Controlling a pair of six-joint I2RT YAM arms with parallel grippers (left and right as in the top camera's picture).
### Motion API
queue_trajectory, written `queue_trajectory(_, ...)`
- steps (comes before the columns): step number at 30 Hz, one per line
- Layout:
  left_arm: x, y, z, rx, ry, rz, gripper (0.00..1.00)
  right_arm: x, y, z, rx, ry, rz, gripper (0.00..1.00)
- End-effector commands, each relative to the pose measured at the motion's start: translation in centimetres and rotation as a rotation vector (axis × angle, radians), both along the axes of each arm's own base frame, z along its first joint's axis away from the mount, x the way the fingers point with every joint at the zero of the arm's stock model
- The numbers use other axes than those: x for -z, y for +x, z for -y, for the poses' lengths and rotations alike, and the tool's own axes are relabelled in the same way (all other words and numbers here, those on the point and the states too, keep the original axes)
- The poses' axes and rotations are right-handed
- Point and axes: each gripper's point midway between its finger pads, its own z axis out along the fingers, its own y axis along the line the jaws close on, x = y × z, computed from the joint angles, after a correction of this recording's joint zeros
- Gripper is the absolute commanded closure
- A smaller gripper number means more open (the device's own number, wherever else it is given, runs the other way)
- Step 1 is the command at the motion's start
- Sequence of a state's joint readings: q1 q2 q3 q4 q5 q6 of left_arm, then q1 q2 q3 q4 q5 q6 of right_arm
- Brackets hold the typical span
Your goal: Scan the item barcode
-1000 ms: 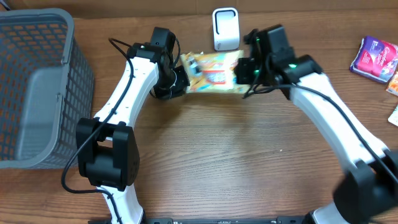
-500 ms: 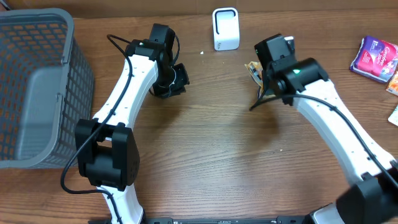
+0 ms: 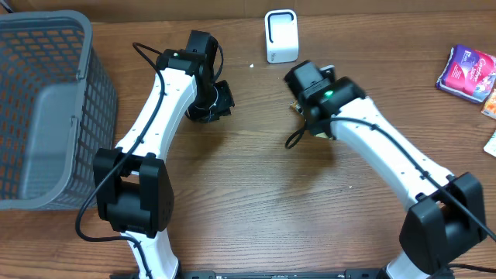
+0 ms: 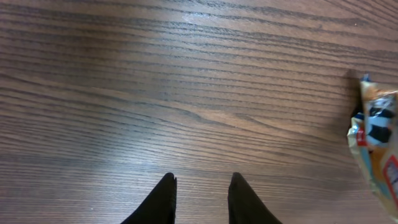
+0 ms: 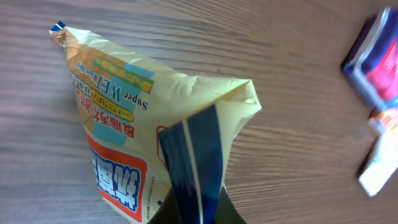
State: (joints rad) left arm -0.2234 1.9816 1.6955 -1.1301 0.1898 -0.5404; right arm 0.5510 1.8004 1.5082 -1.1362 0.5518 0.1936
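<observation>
Yellow wet-wipe pack [image 5: 143,124] pinched tight in the right gripper [image 5: 193,205], near the white scanner [image 3: 280,35].
Its glossy film shows an orange-red panel, blue lettering and a dark blue stripe. Below lies the brown wood-grain table [image 3: 248,201]; the left gripper [image 4: 200,186] hangs empty, fingers slightly apart. At far left stands a grey mesh basket [image 3: 46,108].
</observation>
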Motion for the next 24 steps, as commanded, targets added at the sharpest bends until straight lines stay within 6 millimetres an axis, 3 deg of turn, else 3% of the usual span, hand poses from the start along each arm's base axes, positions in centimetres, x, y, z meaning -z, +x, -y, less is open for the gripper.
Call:
queue_trajectory(1,-0.6,0.4,0.1,0.023,0.012,0.022,0.72,-1.3,-0.3,-2.8,-0.142,-0.067,0.027,0.96)
queue_trajectory(3,-0.5,0.2,0.0,0.028,0.015,0.016,0.67,-1.2,-1.0,-4.3,-0.192,-0.066,0.021,0.96)
queue_trajectory(5,-0.5,-0.1,-0.1,0.036,0.022,0.004,0.66,-0.6,-2.8,-7.3,-0.271,-0.006,-0.023,0.93)
queue_trajectory(8,-0.5,-0.4,-0.2,0.042,0.024,-0.004,0.64,0.3,-5.1,-10.5,-0.351,0.082,-0.089,0.54)
queue_trajectory(9,-0.4,-0.4,-0.2,0.042,0.025,-0.006,0.64,0.4,-5.6,-11.1,-0.368,0.097,-0.102,0.49)
queue_trajectory(12,-0.4,-0.5,-0.2,0.047,0.027,-0.011,0.61,0.6,-7.0,-13.1,-0.402,0.149,-0.126,0.49)
queue_trajectory(17,-0.4,-0.5,-0.3,0.048,0.032,-0.010,0.58,-0.3,-7.0,-13.4,-0.318,0.202,-0.103,0.43)
queue_trajectory(24,-0.4,-0.6,-0.3,0.049,0.032,-0.012,0.57,-6.1,-3.9,-13.4,-0.243,0.416,-0.069,0.43)
